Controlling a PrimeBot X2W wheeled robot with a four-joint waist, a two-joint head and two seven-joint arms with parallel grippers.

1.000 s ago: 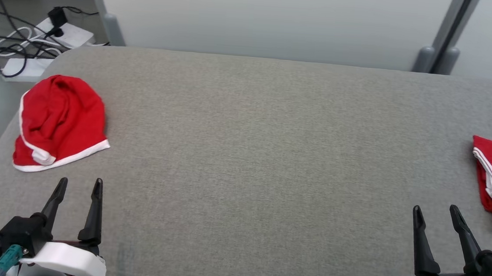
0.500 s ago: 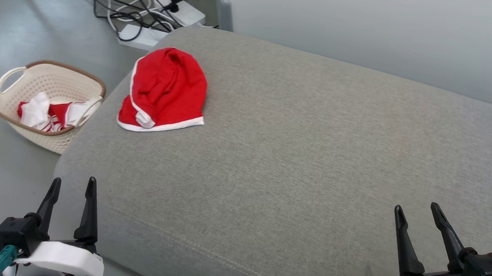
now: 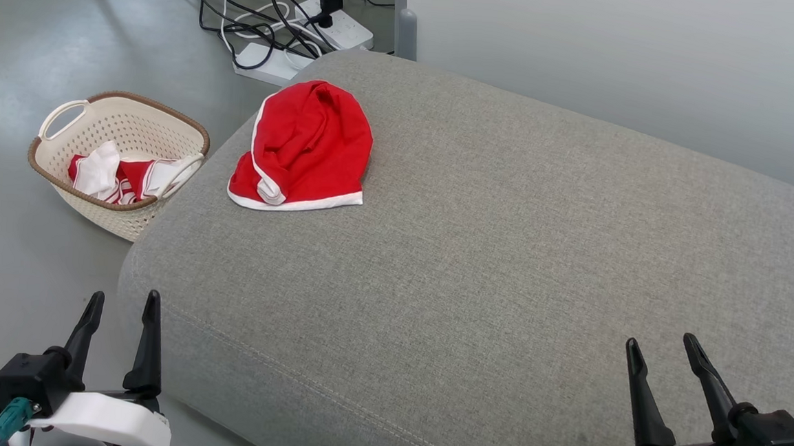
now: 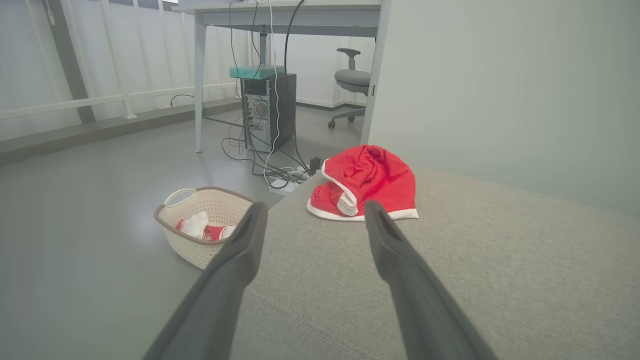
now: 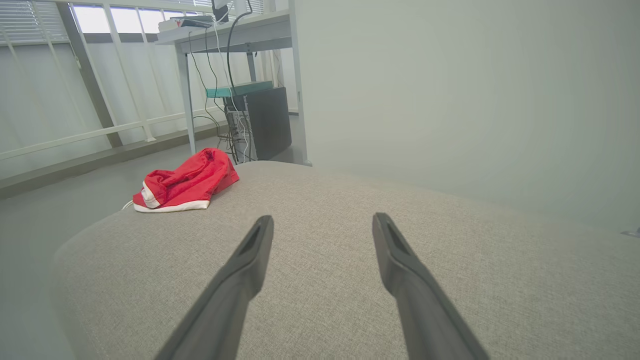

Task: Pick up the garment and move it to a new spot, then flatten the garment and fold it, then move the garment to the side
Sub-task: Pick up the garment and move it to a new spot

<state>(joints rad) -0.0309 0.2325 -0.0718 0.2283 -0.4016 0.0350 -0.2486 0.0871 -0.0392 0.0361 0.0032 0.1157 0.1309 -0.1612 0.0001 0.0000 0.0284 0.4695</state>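
A red garment [image 3: 307,147] with white trim lies bunched near the far left corner of the grey cushioned surface [image 3: 505,257]. It also appears as the red garment [image 4: 364,182] in the left wrist view and the red garment [image 5: 186,182] in the right wrist view. My left gripper [image 3: 123,303] is open at the lower left, off the cushion's near left corner, with nothing between its fingers. My right gripper [image 3: 662,346] is open at the lower right, over the cushion's near edge, far from the garment.
A cream basket [image 3: 52,174] holding red and white clothes stands on the floor left of the cushion. Power strips and cables [image 3: 291,30] lie on the floor behind. A pale partition [image 3: 621,57] runs along the cushion's far side. A desk and computer tower [image 4: 267,110] stand beyond.
The head camera has turned left: the basket and floor have come into view and a second red garment at the right has left the picture. Both grippers stay open.
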